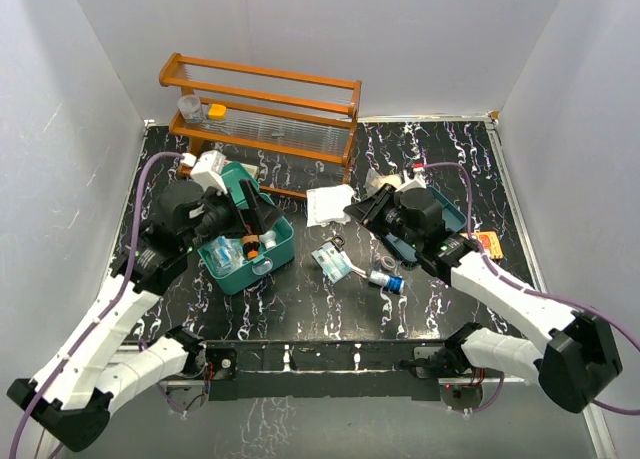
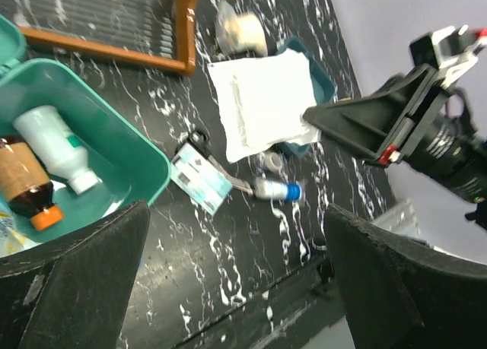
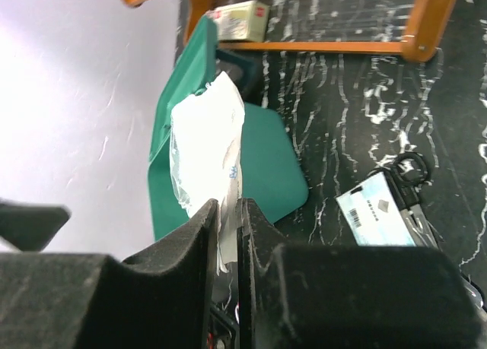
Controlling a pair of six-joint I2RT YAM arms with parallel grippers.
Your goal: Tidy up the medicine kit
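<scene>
The teal medicine kit (image 1: pixel 283 247) stands open at the left, with a white bottle (image 2: pixel 53 147) and a brown bottle with an orange cap (image 2: pixel 27 185) inside. My left gripper (image 1: pixel 255 217) hovers over the kit, open and empty; it also shows in the left wrist view (image 2: pixel 234 212). My right gripper (image 1: pixel 358 209) is shut on a white plastic packet (image 1: pixel 328 204), held above the table right of the kit. In the right wrist view the packet (image 3: pixel 205 132) sticks out between my fingertips (image 3: pixel 228 208), with the kit (image 3: pixel 266 163) beyond it.
A wooden rack (image 1: pixel 260 104) stands at the back. A pale blue card (image 1: pixel 332 263), a pair of black-handled scissors (image 1: pixel 333 242) and a blue-capped vial (image 1: pixel 386 277) lie mid-table. A darker teal tray (image 1: pixel 455 217) lies under my right arm, with an orange item (image 1: pixel 488 242) beside it.
</scene>
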